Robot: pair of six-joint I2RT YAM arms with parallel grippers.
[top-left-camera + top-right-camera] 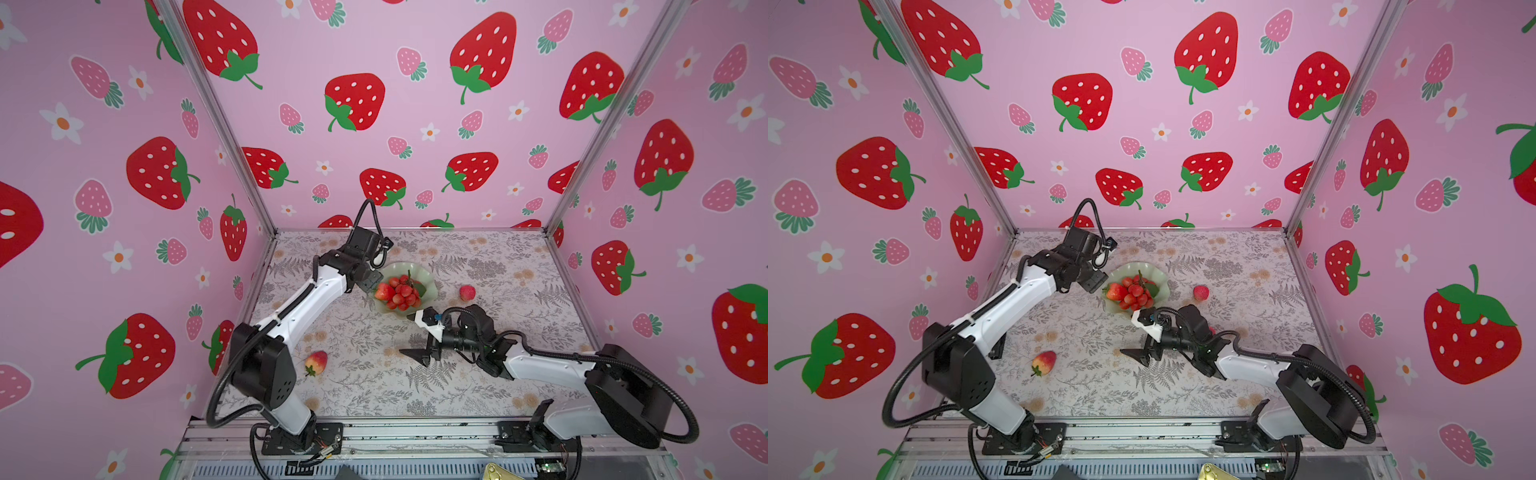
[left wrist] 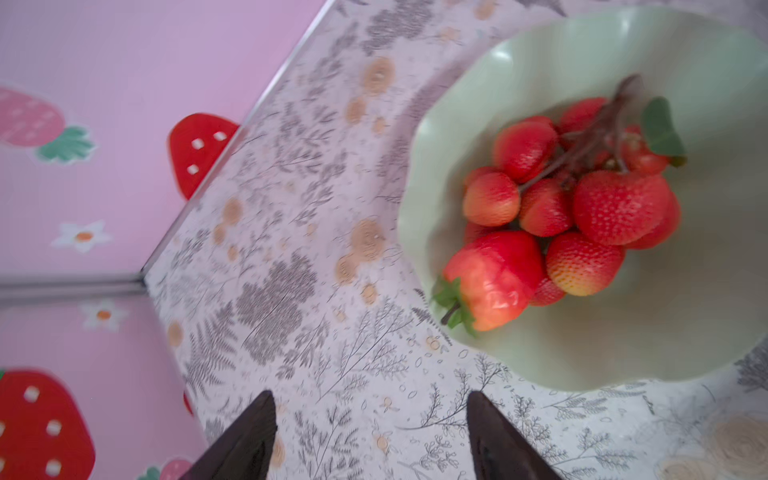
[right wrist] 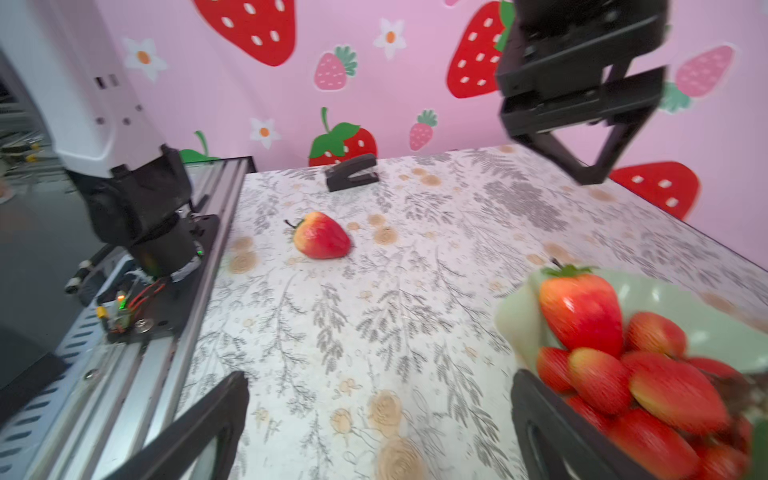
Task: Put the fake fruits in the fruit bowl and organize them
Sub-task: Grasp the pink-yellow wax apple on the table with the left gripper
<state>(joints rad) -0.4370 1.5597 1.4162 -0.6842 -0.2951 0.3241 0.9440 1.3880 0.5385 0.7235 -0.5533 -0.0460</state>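
Note:
The pale green fruit bowl [image 1: 432,279] [image 2: 419,137] holds the red berry bunch [image 1: 403,294] [image 2: 582,199] and one strawberry [image 1: 383,291] [image 2: 494,278] at its left edge. A second strawberry [image 1: 316,362] [image 3: 322,237] lies on the mat near the left arm. One round pink-red fruit [image 1: 467,292] sits to the right of the bowl. My left gripper [image 2: 370,403] hovers open and empty just off the bowl's left rim. In front of the bowl, well above the mat, my right gripper [image 1: 405,334] [image 3: 380,378] is open wide with nothing between its fingers.
The floral mat [image 1: 374,386] is boxed in by pink strawberry-print walls on three sides, with a metal rail [image 1: 415,432] along the front. A small black clip-like piece [image 3: 353,172] lies near the left wall, behind the loose strawberry.

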